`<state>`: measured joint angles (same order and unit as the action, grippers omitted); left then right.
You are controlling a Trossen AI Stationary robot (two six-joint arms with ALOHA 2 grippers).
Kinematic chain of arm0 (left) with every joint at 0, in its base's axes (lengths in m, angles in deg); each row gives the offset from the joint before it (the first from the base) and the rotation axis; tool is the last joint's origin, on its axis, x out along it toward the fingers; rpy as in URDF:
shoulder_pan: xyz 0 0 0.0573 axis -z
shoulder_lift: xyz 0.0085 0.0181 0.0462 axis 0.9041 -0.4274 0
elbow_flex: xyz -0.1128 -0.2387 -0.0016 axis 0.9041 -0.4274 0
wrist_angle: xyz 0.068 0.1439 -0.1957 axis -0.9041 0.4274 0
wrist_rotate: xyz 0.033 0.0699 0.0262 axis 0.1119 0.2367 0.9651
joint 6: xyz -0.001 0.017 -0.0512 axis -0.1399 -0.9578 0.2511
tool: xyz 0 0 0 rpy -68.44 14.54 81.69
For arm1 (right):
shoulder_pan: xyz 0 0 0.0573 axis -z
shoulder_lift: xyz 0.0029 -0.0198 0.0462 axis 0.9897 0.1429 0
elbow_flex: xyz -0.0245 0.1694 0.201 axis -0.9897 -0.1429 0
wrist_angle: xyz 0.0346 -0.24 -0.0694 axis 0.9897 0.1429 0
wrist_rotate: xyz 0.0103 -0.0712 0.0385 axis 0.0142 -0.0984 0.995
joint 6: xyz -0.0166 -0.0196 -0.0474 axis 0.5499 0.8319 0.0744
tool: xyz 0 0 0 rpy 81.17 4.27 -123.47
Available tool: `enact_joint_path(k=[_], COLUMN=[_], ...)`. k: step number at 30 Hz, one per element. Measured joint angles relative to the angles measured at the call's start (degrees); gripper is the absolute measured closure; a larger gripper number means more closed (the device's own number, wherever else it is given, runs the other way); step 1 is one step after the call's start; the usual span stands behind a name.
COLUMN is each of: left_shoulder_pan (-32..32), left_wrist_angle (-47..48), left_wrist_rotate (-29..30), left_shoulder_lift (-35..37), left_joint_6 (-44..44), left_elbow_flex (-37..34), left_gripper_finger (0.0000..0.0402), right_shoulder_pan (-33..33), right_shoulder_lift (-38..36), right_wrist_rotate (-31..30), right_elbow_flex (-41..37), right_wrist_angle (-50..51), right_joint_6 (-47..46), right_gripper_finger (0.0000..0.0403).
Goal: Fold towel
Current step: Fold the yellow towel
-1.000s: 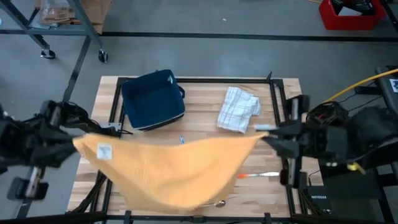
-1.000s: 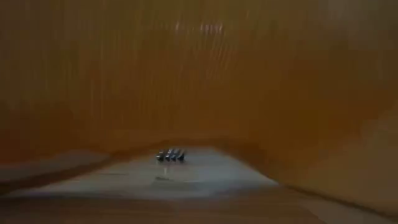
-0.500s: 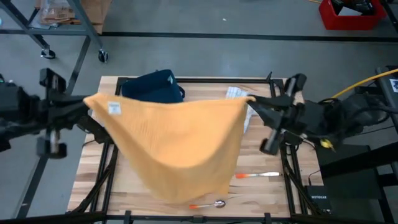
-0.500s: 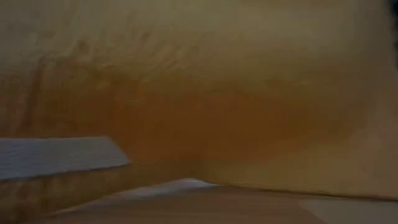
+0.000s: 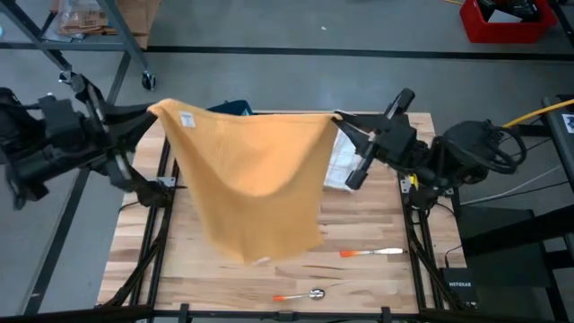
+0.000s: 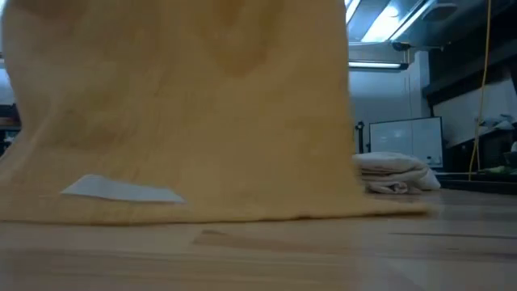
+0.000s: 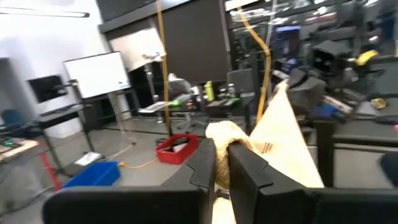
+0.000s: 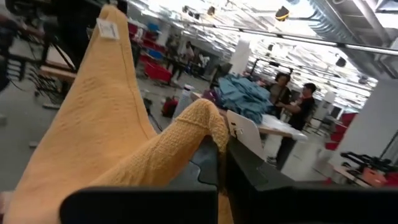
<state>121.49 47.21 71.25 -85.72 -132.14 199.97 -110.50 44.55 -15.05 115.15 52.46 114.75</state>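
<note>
An orange-yellow towel (image 5: 256, 179) hangs spread between my two grippers above the far half of the wooden table (image 5: 377, 287). My left gripper (image 5: 154, 112) is shut on its top left corner, next to a white label (image 5: 186, 118). My right gripper (image 5: 339, 121) is shut on the top right corner. In the low view the towel (image 6: 178, 113) fills most of the picture, and its lower edge (image 6: 242, 217) reaches down to the tabletop. My left gripper pinches the towel's top left corner (image 7: 219, 132) between its two fingers, with the cloth bunched there. The fingers lie level and come from the table's left side. The towel hangs below the hold. My right gripper pinches the towel's top right corner (image 8: 202, 115) between its two fingers, the cloth bunched over the fingertips. The fingers lie about level and come from the table's right side. The top edge sags a little between the two holds.
A dark blue bag (image 5: 229, 108) sits at the far edge, mostly behind the towel. A white checked cloth (image 5: 339, 166) lies folded at the far right. An orange-handled utensil (image 5: 372, 253) and a spoon (image 5: 300, 294) lie near the front edge. People stand in the room beyond.
Both grippers have carried the towel's top corners from over the table's near half toward its far edge, have turned, and have come closer together. The towel has swung along, clearing the low camera; its lower edge has moved away from the near edge.
</note>
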Motion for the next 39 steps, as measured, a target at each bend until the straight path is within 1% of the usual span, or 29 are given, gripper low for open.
enact_joint_path(k=[3, 9, 11, 15, 18, 23, 26, 27, 29, 32, 34, 36, 38, 39], left_shoulder_pan=[-2.5, -7.34, -8.43, -8.96, -6.73, -0.75, 2.58, 3.35, 4.5, 5.26, 5.61, 6.07, 6.37, 6.34], left_wrist_angle=[1.55, 6.96, 8.19, 8.17, 8.16, 6.82, 0.45, -2.39, -6.28, -7.2, -4.83, 1.38, 11.31, 17.8], left_wrist_rotate=[0.01, 0.11, 0.13, 0.19, 0.23, 0.3, 1.24, 1.25, 1.0, 1.04, 1.28, 2.01, 2.27, 2.32], left_shoulder_lift=[0.14, 0.38, 0.3, -0.17, -0.28, -0.25, -0.26, -0.2, 0.56, 2.68, 4.24, 5.65, 7.17, 8.03], left_joint_6=[0.19, 1.79, 3.74, 10.18, 13.88, 15.12, 11.82, 9.41, 7.36, 5.79, 5.95, 8.05, 14.21, 19.59], left_elbow_flex=[0.0, 0.0, 0.0, 0.0, 0.0, 0.0, 0.0, -0.02, -0.02, -0.02, 0.02, 0.01, -0.7, -1.41], left_gripper_finger=[0.0395, 0.0389, 0.0395, 0.0393, 0.0394, 0.0395, 0.0396, 0.0396, 0.0396, 0.0396, 0.0396, 0.0396, 0.0396, 0.0396], right_shoulder_pan=[0.4, 0.27, 0.27, -0.26, -2.17, -6.8, -9.61, -10.51, -12.05, -13.81, -14.25, -14.44, -14.43, -14.44], right_shoulder_lift=[0.0, 0.0, 0.0, 0.0, -0.15, -0.58, -1.19, -1.63, -2.51, -4.61, -6.1, -7.45, -8.54, -8.89], right_wrist_rotate=[-1.63, -9.92, -10.52, -9.25, -9.12, -8.73, -8.6, -8.24, -8.16, -8.13, -8.68, -8.8, -8.35, -8.09], right_elbow_flex=[0.0, 0.0, 0.0, 0.0, -0.02, 0.0, -0.03, -0.09, -0.09, 0.0, 0.04, 0.07, 0.07, 0.05], right_wrist_angle=[1.04, 5.58, 6.1, 4.31, 2.91, 0.85, -2.7, -4.76, -9.09, -10.59, -6.68, 2.42, 16.57, 24.26], right_joint_6=[-0.01, 0.29, -0.04, -1.12, -1.06, -0.08, 2.11, 3.59, 6.74, 9.41, 7.88, 1.43, -9.99, -17.37], right_gripper_finger=[0.0392, 0.0393, 0.0393, 0.0393, 0.0393, 0.0393, 0.0393, 0.0393, 0.0393, 0.0393, 0.0393, 0.0393, 0.0393, 0.0393])
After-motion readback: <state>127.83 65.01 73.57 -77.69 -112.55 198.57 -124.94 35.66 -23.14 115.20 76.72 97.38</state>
